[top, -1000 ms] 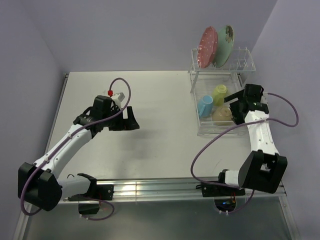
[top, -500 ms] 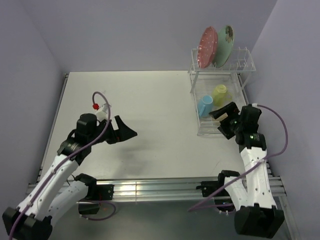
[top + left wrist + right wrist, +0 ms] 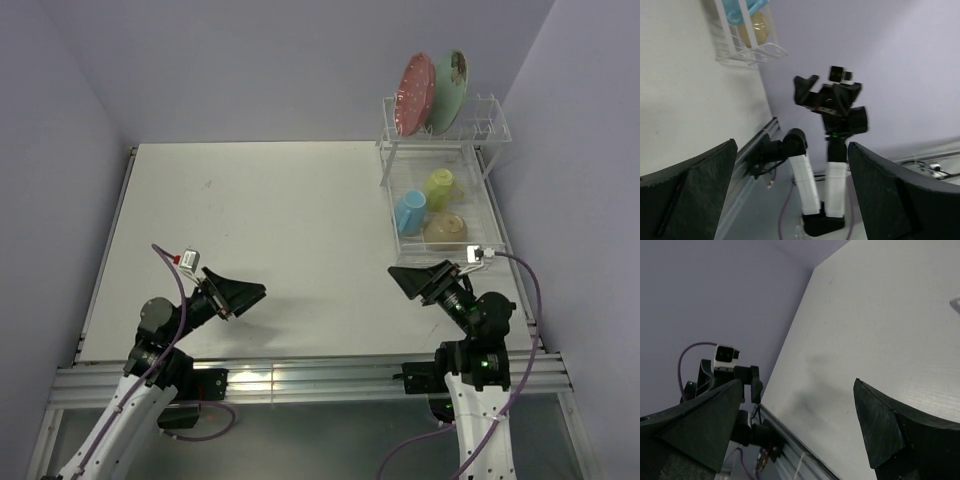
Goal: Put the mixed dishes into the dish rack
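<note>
The white wire dish rack stands at the far right of the table. Its raised holder carries the pink dotted plate and the mint-green plate, both on edge. In the lower basket lie the blue mug, the yellow-green mug and the cream bowl. My left gripper hovers open and empty near the front left. Near the front right, below the basket, my right gripper is also open and empty. The left wrist view shows the basket corner with the bowl.
A metal rail runs along the table's near edge. Lilac walls close in at the back and on both sides. The left wrist view looks at the right arm. The right wrist view looks across bare table to the left arm.
Both arms have drawn back toward the near edge, the right one away from the basket where the bowl lies. Both grippers stayed open.
</note>
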`<state>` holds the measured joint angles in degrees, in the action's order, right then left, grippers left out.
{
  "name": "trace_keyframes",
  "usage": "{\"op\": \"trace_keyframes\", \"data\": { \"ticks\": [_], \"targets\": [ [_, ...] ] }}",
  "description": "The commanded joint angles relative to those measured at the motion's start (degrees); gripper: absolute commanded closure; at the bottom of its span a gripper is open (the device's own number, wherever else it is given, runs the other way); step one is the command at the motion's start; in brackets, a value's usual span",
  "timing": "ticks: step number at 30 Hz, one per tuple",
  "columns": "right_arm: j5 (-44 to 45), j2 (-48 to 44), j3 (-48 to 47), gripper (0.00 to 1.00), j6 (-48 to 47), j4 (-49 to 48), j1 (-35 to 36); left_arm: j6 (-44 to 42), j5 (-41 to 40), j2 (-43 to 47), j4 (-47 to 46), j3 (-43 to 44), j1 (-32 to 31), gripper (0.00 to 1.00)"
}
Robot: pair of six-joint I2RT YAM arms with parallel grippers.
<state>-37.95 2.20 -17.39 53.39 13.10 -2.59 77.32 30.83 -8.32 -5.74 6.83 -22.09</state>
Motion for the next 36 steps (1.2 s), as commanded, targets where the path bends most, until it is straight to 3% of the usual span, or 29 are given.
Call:
{"op": "trace_keyframes", "data": {
  "ticks": [1,3,4,6,10,12,15,20,31,36],
  "targets": [
    [-8.09,-6.84,7.95,0.00,8.29,-19.02,0.30,10.99,3.88,0.67,-26.60,-6.53,0.29,0.01],
    [-10.11,-8.96,10.69,0.00,10.68,-24.24,0.30,16.51,3.63,-1.69,-37.45,-10.85,0.20,0.01],
    [-10.90,-9.14,13.49,0.00,13.99,-31.05,0.30,18.38,3.28,-3.10,-48.73,-14.35,0.20,0.01],
    [-12.84,-8.79,16.93,0.00,18.49,-40.22,0.22,23.04,2.05,-8.98,-60.91,-17.89,0.20,0.01],
    [-12.41,-5.72,29.85,0.00,34.04,-68.65,0.39,21.82,4.15,-17.68,-69.40,-18.52,-0.06,0.01],
    [-11.79,-4.75,31.19,0.00,34.87,-70.41,0.48,21.39,3.71,-20.68,-71.86,-18.35,-0.15,0.01],
    [-10.13,-8.34,31.10,0.00,31.71,-65.07,0.74,17.70,2.49,-22.71,-71.70,-17.38,-0.15,0.01],
    [-4.95,-19.56,29.26,0.00,23.45,-41.18,0.74,8.32,-4.45,-18.26,-67.93,-18.52,-0.15,0.01],
    [7.10,-19.34,19.59,0.00,-1.52,-10.76,0.74,-10.41,-14.92,10.12,-30.88,-17.47,-0.15,0.01],
    [7.02,-19.42,20.90,0.00,-2.94,-10.29,0.74,-14.21,-16.77,17.63,-18.97,-16.67,-0.15,0.01]
  ]
}}
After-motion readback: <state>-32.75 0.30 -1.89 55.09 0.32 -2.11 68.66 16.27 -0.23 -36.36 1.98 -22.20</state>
